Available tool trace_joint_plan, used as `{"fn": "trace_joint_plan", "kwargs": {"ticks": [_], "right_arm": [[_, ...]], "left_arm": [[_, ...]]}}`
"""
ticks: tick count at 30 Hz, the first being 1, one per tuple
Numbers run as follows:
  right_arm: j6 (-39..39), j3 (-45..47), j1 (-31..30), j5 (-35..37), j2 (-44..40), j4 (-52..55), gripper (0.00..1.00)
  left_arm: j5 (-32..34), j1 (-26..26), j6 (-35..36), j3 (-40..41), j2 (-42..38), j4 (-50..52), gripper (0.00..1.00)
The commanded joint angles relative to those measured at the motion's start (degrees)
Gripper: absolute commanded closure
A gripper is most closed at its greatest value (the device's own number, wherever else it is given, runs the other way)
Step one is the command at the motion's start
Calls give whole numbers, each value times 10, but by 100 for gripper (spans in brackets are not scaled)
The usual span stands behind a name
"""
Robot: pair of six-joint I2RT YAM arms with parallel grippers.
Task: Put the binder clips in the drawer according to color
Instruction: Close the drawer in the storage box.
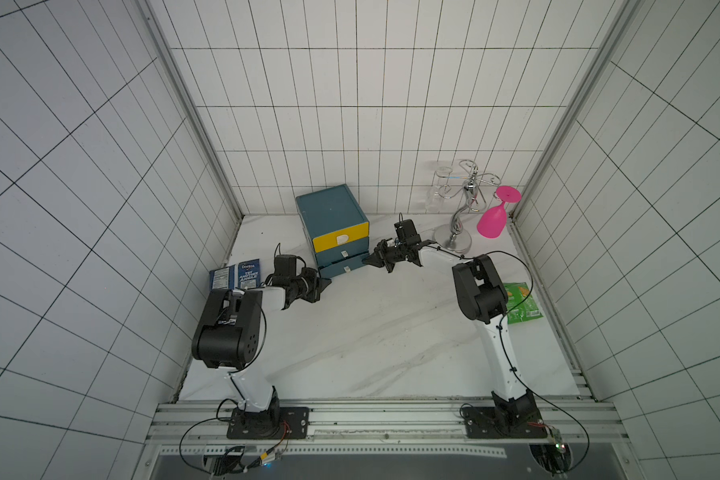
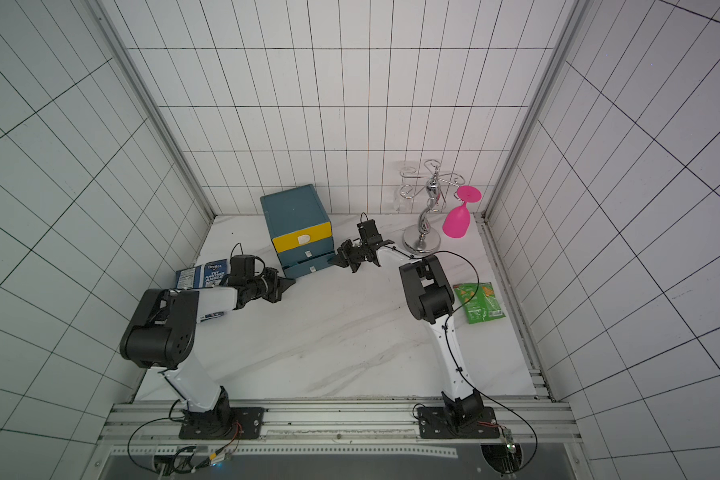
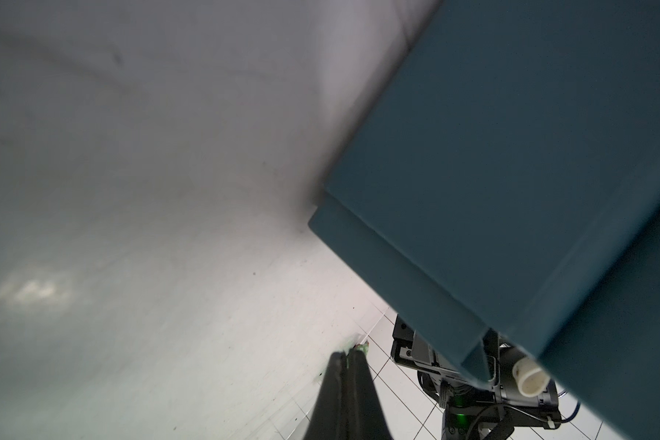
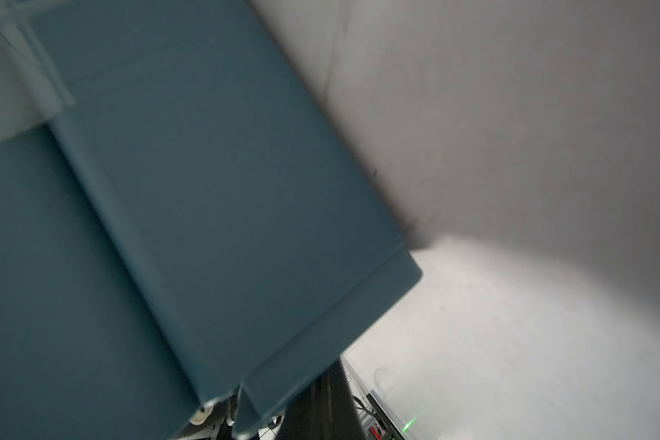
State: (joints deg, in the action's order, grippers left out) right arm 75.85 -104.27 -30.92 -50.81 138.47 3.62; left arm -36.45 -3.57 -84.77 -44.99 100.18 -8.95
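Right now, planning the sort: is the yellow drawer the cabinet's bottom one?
No, in a top view the yellow drawer sits topmost, above two teal drawers.

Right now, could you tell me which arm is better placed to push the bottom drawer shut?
Probably right: the right tool sits close by the front of the bottom drawer, while the left tool stands slightly off it.
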Motion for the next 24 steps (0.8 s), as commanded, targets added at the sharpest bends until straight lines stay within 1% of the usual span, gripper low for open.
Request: {"fn": "trace_joint_plan", "kwargs": {"ticks": [1, 9, 14, 17, 21, 24], "right_arm": [[24, -23, -6, 13, 24, -31, 100], [65, -32, -10, 15, 41, -73, 100], [69, -26, -13, 15, 38, -85, 100], [63, -2, -12, 14, 20, -90, 100], [16, 53, -13, 15, -31, -66, 100], [-73, 90, -13, 21, -87, 3, 100]], "left_arm": [[4, 4, 13, -9, 4, -1, 100], [-1, 10, 32, 7, -20, 20, 100], [7, 10, 55, 33, -59, 53, 100], [14, 11, 79, 44, -95, 87, 100], [35, 15, 146, 26, -166, 194, 100], [57, 23, 203, -1, -225, 284, 100]]}}
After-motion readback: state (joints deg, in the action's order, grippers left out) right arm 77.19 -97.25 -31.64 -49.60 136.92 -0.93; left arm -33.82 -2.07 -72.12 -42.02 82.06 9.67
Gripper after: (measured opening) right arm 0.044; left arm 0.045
